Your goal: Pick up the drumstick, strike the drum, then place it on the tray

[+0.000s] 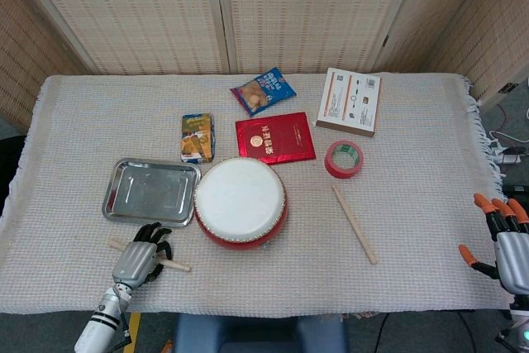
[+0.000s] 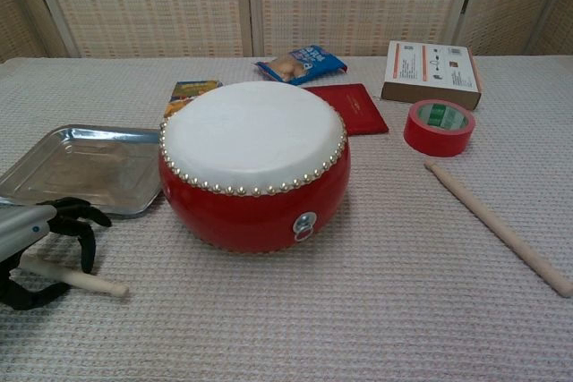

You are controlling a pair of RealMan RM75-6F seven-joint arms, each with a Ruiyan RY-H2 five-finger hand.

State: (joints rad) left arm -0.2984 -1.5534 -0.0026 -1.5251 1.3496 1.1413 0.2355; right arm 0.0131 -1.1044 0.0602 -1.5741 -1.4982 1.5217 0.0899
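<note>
Your tabletop (image 1: 413,229) is spread with a pale woven cloth, fringed along its right edge. Near the middle you've got the red drum (image 1: 240,202) with its white head, and the metal tray (image 1: 151,191) sits just beside it on the left. In front of the tray one drumstick (image 1: 173,265) is angled between your left hand's thumb and fingers, down at the cloth; a second drumstick (image 1: 354,223) lies right of the drum, well apart. Behind the drum you see a red booklet (image 1: 275,137), a small yellow packet (image 1: 197,137), a blue snack bag (image 1: 263,91), a white-and-orange box (image 1: 349,101) and a roll of red tape (image 1: 344,159).
</note>
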